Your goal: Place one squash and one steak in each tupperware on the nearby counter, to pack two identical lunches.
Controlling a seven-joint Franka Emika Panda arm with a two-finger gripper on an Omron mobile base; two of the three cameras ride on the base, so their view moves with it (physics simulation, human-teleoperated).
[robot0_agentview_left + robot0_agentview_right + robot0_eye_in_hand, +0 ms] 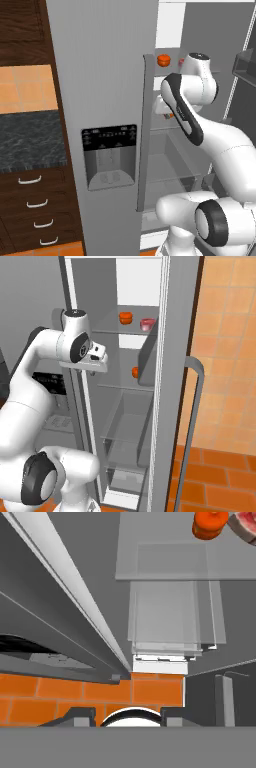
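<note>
Orange squash (125, 317) sat on the fridge's upper glass shelf (112, 330) beside a pink steak (147, 323), above and beyond the end effector (98, 360); a second squash (135, 372) lay one shelf lower. The end effector's jaws were parted.

Fridge door (100, 75): smooth matt grey, metal-like. Shelves (127, 421): clear glassy panels. Squash (163, 60): smooth, slightly glossy orange. Steak (147, 324): pink-red, soft sheen. Surface (30, 140): dark speckled stone over brown wooden drawers (35, 200) with shiny silver handles. Floor (210, 476): matt orange tile.
</note>
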